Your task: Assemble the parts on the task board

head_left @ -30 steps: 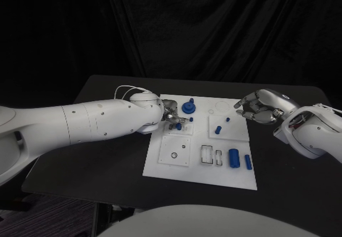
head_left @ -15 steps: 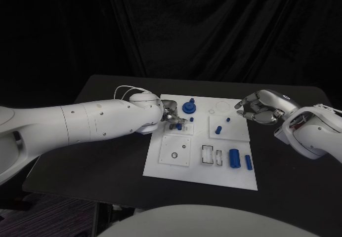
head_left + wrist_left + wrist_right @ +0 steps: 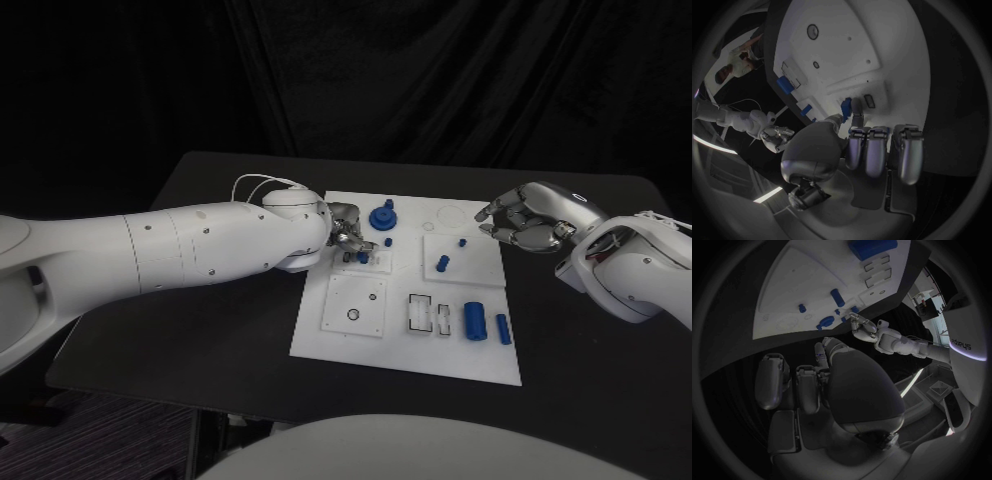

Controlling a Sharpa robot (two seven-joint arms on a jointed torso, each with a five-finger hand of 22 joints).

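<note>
- Head view: the left hand (image 3: 343,236) is seen over the far-left part of the task board (image 3: 407,355), fingers bunched at a small blue part (image 3: 362,256) just beyond its fingertips.
- Left wrist view resolves what the head view blurs: the blue part (image 3: 845,107) is pinched between the thumb and a fingertip of the left hand (image 3: 856,150), its far end touching the board; the remaining fingers are curled in side by side.
- The long axis of the pinched part is seen running away from the palm toward the board (image 3: 854,45); whether it stands fully upright cannot be told.
- Right hand (image 3: 526,220) is recorded beside the board's far-right edge, off the plate, fingers curled in on nothing; the right wrist view confirms the curled fingers of this hand (image 3: 826,385) with nothing between them.
- Beyond the left hand's fingertips a blue knobbed part (image 3: 382,217) stands upright on the board.
- Between the two hands a short blue peg (image 3: 441,264) lies on the board.
- Nearer the robot than the right hand, two blue cylinders (image 3: 476,322) lie side by side, long axes along the board's length.
- Surface: a black table (image 3: 216,300); a black curtain (image 3: 433,80) is noted behind it.
</note>
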